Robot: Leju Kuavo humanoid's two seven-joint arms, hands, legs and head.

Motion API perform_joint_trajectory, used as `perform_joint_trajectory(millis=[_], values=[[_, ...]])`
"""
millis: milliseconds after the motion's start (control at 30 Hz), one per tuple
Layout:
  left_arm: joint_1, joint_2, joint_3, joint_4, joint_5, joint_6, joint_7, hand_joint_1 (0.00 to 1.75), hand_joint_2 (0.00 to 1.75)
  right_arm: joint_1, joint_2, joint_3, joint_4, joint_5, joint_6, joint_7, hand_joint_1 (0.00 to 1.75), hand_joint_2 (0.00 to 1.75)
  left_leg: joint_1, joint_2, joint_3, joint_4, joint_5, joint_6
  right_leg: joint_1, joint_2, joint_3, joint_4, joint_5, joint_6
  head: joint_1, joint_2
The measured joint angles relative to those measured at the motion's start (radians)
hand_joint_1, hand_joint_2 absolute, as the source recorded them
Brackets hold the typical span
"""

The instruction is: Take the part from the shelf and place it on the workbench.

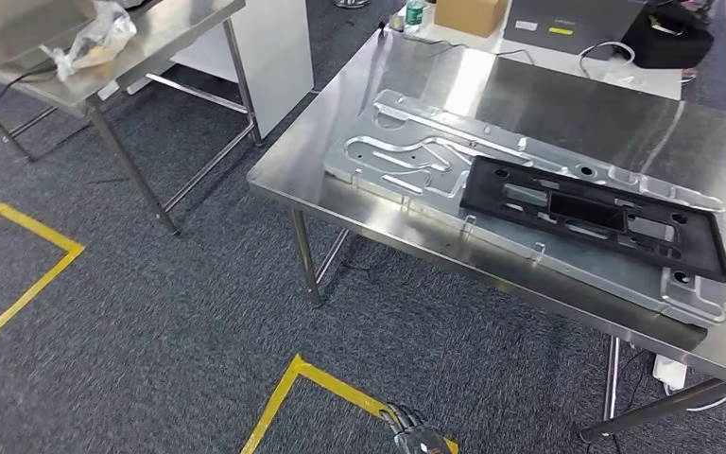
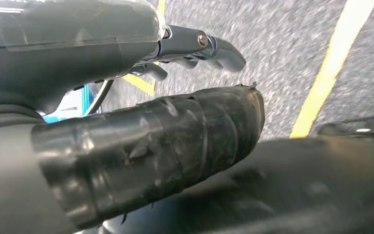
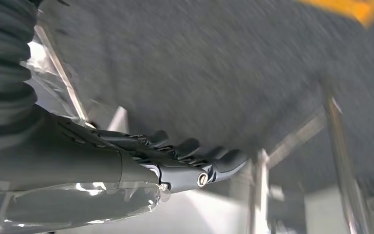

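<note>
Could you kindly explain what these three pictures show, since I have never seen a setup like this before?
They come from one walking robot with two arms, each ending in a hand. The wide picture is from its head, looking forward and down at a steel workbench. On it lies a large silver metal plate, with a black plastic frame resting on top. A second steel table stands further off, on grey carpet marked with yellow tape.

The other two pictures come from cameras at the wrists, so they look turned and blurry. One shows the left hand, the other the right hand. Both hang over the carpet, fingers apart, holding nothing. One hand also peeks in at the head picture's lower edge.
</note>
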Motion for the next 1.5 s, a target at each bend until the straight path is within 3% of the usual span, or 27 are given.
perform_joint_trajectory(millis=[67, 100, 167, 267, 300, 367, 433, 467, 533, 600, 633, 700, 767, 800, 867, 933, 967, 1033, 1100, 1167, 1200, 1267, 1300, 1367, 1433, 1467, 1500], values=[[-0.001, 0.001, 0.000, 0.000, 0.001, 0.002, -0.002, 0.00, 0.00, 0.004, 0.007, -0.033, 0.068, -0.058, 0.014, 0.005, 0.00, 1.75, 0.011, 0.017, 0.065, -0.049, 0.055, -0.013, -0.004, -0.030, -0.032, 0.021, 0.009, 0.010, 0.000, 0.000], [-0.002, 0.001, 0.000, 0.000, 0.001, 0.003, -0.003, 0.00, 0.00, 0.009, 0.008, -0.055, 0.097, -0.090, 0.026, 0.008, 0.00, 1.75, 0.013, 0.037, 0.117, -0.111, 0.062, -0.019, -0.005, -0.042, -0.046, 0.034, 0.011, 0.015, 0.000, 0.000], [-0.005, 0.002, 0.001, 0.000, 0.002, 0.007, -0.003, 0.00, 0.00, 0.018, 0.009, -0.106, 0.144, -0.150, 0.059, 0.018, 0.00, 1.75, 0.009, 0.067, 0.190, -0.223, 0.042, -0.009, -0.004, -0.064, -0.065, 0.057, 0.017, 0.029, 0.001, 0.000], [0.000, 0.004, 0.003, 0.000, 0.006, 0.012, -0.004, 0.00, 0.00, 0.024, 0.010, -0.172, 0.191, -0.205, 0.109, 0.033, 0.00, 1.75, -0.001, 0.059, 0.184, -0.256, 0.035, 0.031, -0.008, -0.080, -0.070, 0.061, 0.030, 0.056, 0.003, 0.000], [0.001, 0.004, 0.005, 0.000, 0.008, 0.012, -0.004, 0.00, 0.00, 0.026, 0.010, -0.187, 0.203, -0.213, 0.120, 0.036, 0.00, 1.75, -0.002, 0.052, 0.175, -0.257, 0.045, 0.043, -0.012, -0.061, -0.074, 0.067, 0.016, 0.064, 0.002, 0.000], [0.001, 0.006, 0.008, 0.000, 0.011, 0.013, -0.004, 0.00, 0.00, 0.033, 0.012, -0.211, 0.222, -0.220, 0.130, 0.041, 0.00, 1.75, -0.004, 0.038, 0.149, -0.260, 0.072, 0.064, -0.015, 0.005, -0.093, 0.126, -0.070, 0.071, 0.002, 0.000], [0.000, 0.007, 0.010, 0.000, 0.012, 0.012, -0.004, 0.00, 0.00, 0.042, 0.013, -0.229, 0.236, -0.232, 0.142, 0.052, 0.00, 1.75, -0.011, 0.015, 0.119, -0.258, 0.097, 0.075, -0.009, 0.050, -0.113, 0.239, -0.174, 0.064, 0.003, 0.000], [0.000, 0.007, 0.011, 0.000, 0.013, 0.011, -0.005, 0.00, 0.00, 0.044, 0.013, -0.239, 0.242, -0.242, 0.152, 0.061, 0.00, 1.75, -0.016, 0.001, 0.102, -0.256, 0.110, 0.078, -0.005, 0.058, -0.115, 0.288, -0.197, 0.059, 0.003, 0.000], [0.000, 0.007, 0.014, 0.000, 0.014, 0.009, -0.007, 0.00, 0.00, 0.043, 0.014, -0.263, 0.250, -0.266, 0.178, 0.079, 0.00, 1.75, -0.022, -0.029, 0.067, -0.250, 0.135, 0.078, 0.004, 0.065, -0.078, 0.304, -0.174, 0.044, 0.002, 0.000], [0.000, 0.007, 0.016, 0.000, 0.015, 0.006, -0.009, 0.00, 0.00, 0.042, 0.014, -0.287, 0.254, -0.289, 0.208, 0.096, 0.00, 1.75, -0.025, -0.057, 0.039, -0.244, 0.156, 0.075, 0.014, 0.096, 0.018, 0.193, -0.126, 0.023, 0.002, 0.000], [-0.001, 0.006, 0.016, 0.000, 0.015, 0.004, -0.009, 0.00, 0.00, 0.041, 0.013, -0.299, 0.257, -0.299, 0.223, 0.105, 0.00, 1.75, -0.027, -0.070, 0.029, -0.242, 0.167, 0.073, 0.017, 0.120, 0.071, 0.116, -0.120, 0.013, 0.002, 0.000], [-0.003, 0.005, 0.016, 0.000, 0.015, 0.001, -0.011, 0.00, 0.00, 0.040, 0.013, -0.318, 0.262, -0.314, 0.250, 0.126, 0.00, 1.75, -0.028, -0.093, 0.018, -0.246, 0.191, 0.063, 0.023, 0.151, 0.125, 0.020, -0.129, 0.001, 0.002, 0.000], [0.000, 0.005, 0.017, 0.000, 0.016, -0.002, -0.013, 0.00, 0.00, 0.036, 0.017, -0.331, 0.266, -0.322, 0.275, 0.148, 0.00, 1.75, -0.029, -0.114, 0.012, -0.255, 0.213, 0.051, 0.022, 0.133, 0.123, 0.000, -0.119, -0.004, 0.003, 0.000], [0.001, 0.006, 0.017, 0.000, 0.017, -0.002, -0.013, 0.00, 0.00, 0.034, 0.020, -0.336, 0.267, -0.328, 0.287, 0.159, 0.00, 1.75, -0.030, -0.106, 0.007, -0.252, 0.208, 0.047, 0.019, 0.119, 0.117, -0.004, -0.108, -0.009, 0.002, 0.000], [0.002, 0.008, 0.018, 0.000, 0.019, -0.003, -0.013, 0.00, 0.00, 0.034, 0.025, -0.347, 0.269, -0.343, 0.308, 0.177, 0.00, 1.75, -0.028, -0.059, -0.013, -0.199, 0.136, 0.040, 0.014, 0.087, 0.099, -0.010, -0.084, -0.021, 0.001, 0.000], [0.001, 0.008, 0.019, 0.000, 0.020, -0.003, -0.012, 0.00, 0.00, 0.040, 0.025, -0.359, 0.271, -0.359, 0.324, 0.189, 0.00, 1.75, -0.020, -0.015, -0.038, -0.082, 0.029, 0.028, 0.016, 0.052, 0.075, -0.008, -0.066, -0.024, 0.000, 0.000], [0.001, 0.008, 0.019, 0.000, 0.021, -0.003, -0.011, 0.00, 0.00, 0.042, 0.025, -0.364, 0.272, -0.364, 0.329, 0.192, 0.00, 1.75, -0.014, -0.007, -0.044, -0.020, 0.004, 0.020, 0.016, 0.033, 0.061, -0.005, -0.057, -0.021, 0.000, 0.000], [0.001, 0.008, 0.019, 0.000, 0.022, -0.003, -0.010, 0.00, 0.00, 0.042, 0.025, -0.374, 0.274, -0.371, 0.333, 0.196, 0.00, 1.75, -0.004, 0.002, -0.025, 0.038, 0.030, 0.006, 0.016, -0.004, 0.025, 0.006, -0.040, -0.014, 0.000, 0.000], [0.000, 0.008, 0.020, 0.000, 0.023, -0.003, -0.009, 0.00, 0.00, 0.037, 0.025, -0.382, 0.274, -0.373, 0.333, 0.198, 0.00, 1.75, 0.005, 0.024, 0.059, -0.031, 0.079, -0.004, 0.014, -0.034, -0.009, 0.027, -0.028, -0.004, 0.000, 0.000], [-0.004, 0.009, 0.020, 0.000, 0.023, -0.003, -0.009, 0.00, 0.00, 0.035, 0.025, -0.387, 0.274, -0.373, 0.333, 0.199, 0.00, 1.75, 0.004, 0.064, 0.176, -0.179, 0.056, -0.002, 0.014, -0.058, -0.031, 0.050, -0.021, 0.007, 0.001, 0.000], [-0.005, 0.009, 0.020, 0.000, 0.024, -0.003, -0.009, 0.00, 0.00, 0.034, 0.025, -0.391, 0.274, -0.373, 0.334, 0.199, 0.00, 1.75, -0.001, 0.077, 0.211, -0.234, 0.036, 0.005, 0.014, -0.069, -0.037, 0.057, -0.015, 0.014, 0.001, 0.000], [-0.003, 0.010, 0.022, 0.000, 0.024, -0.004, -0.007, 0.00, 0.00, 0.031, 0.026, -0.397, 0.274, -0.374, 0.338, 0.200, 0.00, 1.75, -0.012, 0.069, 0.218, -0.275, 0.027, 0.029, 0.010, -0.090, -0.044, 0.060, 0.000, 0.028, 0.002, 0.000], [0.000, 0.010, 0.023, 0.000, 0.024, -0.004, -0.006, 0.00, 0.00, 0.029, 0.026, -0.400, 0.274, -0.375, 0.342, 0.200, 0.00, 1.75, -0.013, 0.063, 0.209, -0.277, 0.037, 0.039, 0.006, -0.083, -0.046, 0.063, -0.002, 0.036, 0.003, 0.000], [0.001, 0.011, 0.025, 0.000, 0.026, -0.004, -0.002, 0.00, 0.00, 0.031, 0.026, -0.406, 0.275, -0.377, 0.349, 0.201, 0.00, 1.75, -0.012, 0.047, 0.188, -0.281, 0.061, 0.059, -0.001, -0.027, -0.061, 0.106, -0.061, 0.046, 0.003, 0.000], [-0.001, 0.012, 0.026, 0.000, 0.030, -0.004, 0.001, 0.00, 0.00, 0.038, 0.027, -0.412, 0.275, -0.382, 0.354, 0.203, 0.00, 1.75, -0.015, 0.027, 0.158, -0.280, 0.086, 0.072, -0.003, 0.038, -0.086, 0.212, -0.166, 0.048, 0.003, 0.000], [-0.002, 0.012, 0.026, 0.000, 0.031, -0.004, 0.001, 0.00, 0.00, 0.041, 0.027, -0.413, 0.275, -0.384, 0.356, 0.205, 0.00, 1.75, -0.019, 0.014, 0.141, -0.278, 0.099, 0.076, -0.001, 0.051, -0.094, 0.268, -0.201, 0.046, 0.003, 0.000], [-0.002, 0.012, 0.027, 0.000, 0.033, -0.004, 0.001, 0.00, 0.00, 0.043, 0.027, -0.415, 0.275, -0.386, 0.358, 0.206, 0.00, 1.75, -0.022, 0.000, 0.123, -0.275, 0.111, 0.078, 0.001, 0.057, -0.093, 0.305, -0.212, 0.044, 0.002, 0.000]])
